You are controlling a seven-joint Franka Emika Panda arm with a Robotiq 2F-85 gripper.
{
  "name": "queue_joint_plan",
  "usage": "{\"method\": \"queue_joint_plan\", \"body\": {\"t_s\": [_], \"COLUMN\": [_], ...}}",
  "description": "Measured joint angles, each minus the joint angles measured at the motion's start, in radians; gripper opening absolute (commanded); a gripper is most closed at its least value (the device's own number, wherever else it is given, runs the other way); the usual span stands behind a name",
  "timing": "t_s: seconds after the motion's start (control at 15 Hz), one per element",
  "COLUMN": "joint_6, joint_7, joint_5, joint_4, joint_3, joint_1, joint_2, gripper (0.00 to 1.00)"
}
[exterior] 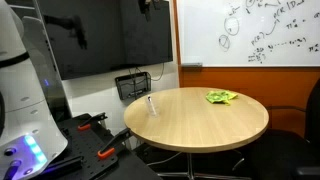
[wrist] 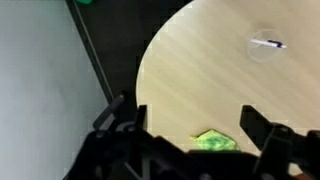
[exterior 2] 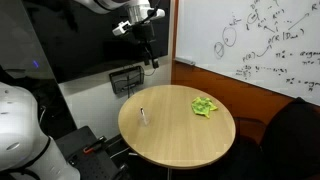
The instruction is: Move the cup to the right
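Note:
A small clear cup (exterior: pixel 151 104) with a mostly white pen in it stands upright near the edge of the round wooden table (exterior: pixel 200 125). It shows in both exterior views (exterior 2: pixel 143 116) and as a faint circle in the wrist view (wrist: pixel 266 44). My gripper (exterior 2: pixel 150 55) hangs high above the table's far edge, well away from the cup. In the wrist view its fingers (wrist: pixel 190 122) are spread wide with nothing between them.
A crumpled green item (exterior: pixel 221 97) lies on the table's other side (exterior 2: pixel 205 105) (wrist: pixel 213 141). A whiteboard (exterior: pixel 250 30), a dark screen (exterior: pixel 100 35) and a wire basket (exterior: pixel 133 84) stand behind the table. Red-handled tools (exterior: pixel 105 152) lie low beside it.

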Motion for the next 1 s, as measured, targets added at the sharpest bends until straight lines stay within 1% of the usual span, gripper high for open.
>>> {"method": "queue_joint_plan", "body": {"t_s": [0.4,0.6,0.73,0.87,1.0], "joint_6": [0.000,0.001,0.054,0.155,0.266], "joint_7": [0.000,0.000,-0.006,-0.033,-0.101], "joint_5": [0.000,0.015,0.042,0.069,0.100], "joint_4": [0.000,-0.003,-0.018,-0.046,-0.074], "joint_3": [-0.002,-0.005,-0.001,-0.002,-0.009], "joint_1": [0.003,0.029,0.072,0.110,0.131], "joint_2": [0.000,0.015,0.054,0.110,0.181], "gripper": [1.00,1.00,1.00,1.00,1.00]}}
